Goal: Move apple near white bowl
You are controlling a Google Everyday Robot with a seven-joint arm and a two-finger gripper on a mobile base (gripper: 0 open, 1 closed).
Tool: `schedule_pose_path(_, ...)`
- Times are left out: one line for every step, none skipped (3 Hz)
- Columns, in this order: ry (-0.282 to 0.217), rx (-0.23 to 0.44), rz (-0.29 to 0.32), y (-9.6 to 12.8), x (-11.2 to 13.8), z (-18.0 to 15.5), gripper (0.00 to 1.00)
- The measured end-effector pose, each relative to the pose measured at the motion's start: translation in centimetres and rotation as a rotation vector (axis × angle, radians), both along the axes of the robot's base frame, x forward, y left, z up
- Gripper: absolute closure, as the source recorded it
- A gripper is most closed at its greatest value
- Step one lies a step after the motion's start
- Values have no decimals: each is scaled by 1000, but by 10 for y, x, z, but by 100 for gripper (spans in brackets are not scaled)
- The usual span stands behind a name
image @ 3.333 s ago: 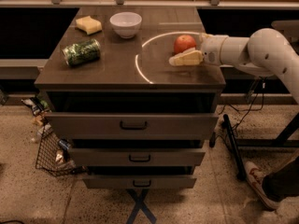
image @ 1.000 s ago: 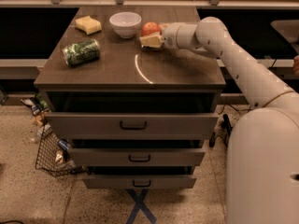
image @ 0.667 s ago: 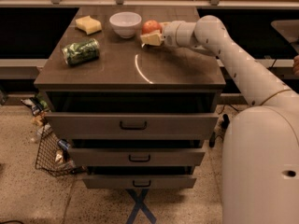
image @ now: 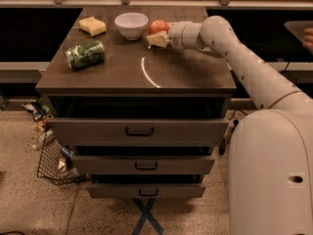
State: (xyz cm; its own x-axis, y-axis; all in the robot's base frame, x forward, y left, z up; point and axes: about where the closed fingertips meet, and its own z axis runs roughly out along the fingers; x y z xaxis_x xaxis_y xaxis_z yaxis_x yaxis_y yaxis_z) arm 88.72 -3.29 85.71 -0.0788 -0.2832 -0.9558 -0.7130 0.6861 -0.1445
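Note:
The red-orange apple point(image: 158, 26) is at the back of the dark table top, just right of the white bowl point(image: 131, 24). My gripper point(image: 157, 37) reaches in from the right and is open at the apple, with a pale yellow block below and in front of it. The apple is a short gap from the bowl's rim. I cannot tell whether the apple touches the table.
A green can point(image: 85, 54) lies on its side at the left of the table point(image: 137, 77). A yellow sponge point(image: 93, 26) sits at the back left. Drawers are below the top. A wire basket point(image: 54, 160) stands on the floor at left.
The apple has moved from the right side of the table to the back, close beside the white bowl. In the last second it barely moved.

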Motion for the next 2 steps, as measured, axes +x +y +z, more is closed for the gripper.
schedule_pose_path(3, 6, 22, 6, -2, -2, 0)
schedule_pose_path(11, 18, 17, 2, -10, 0, 0)
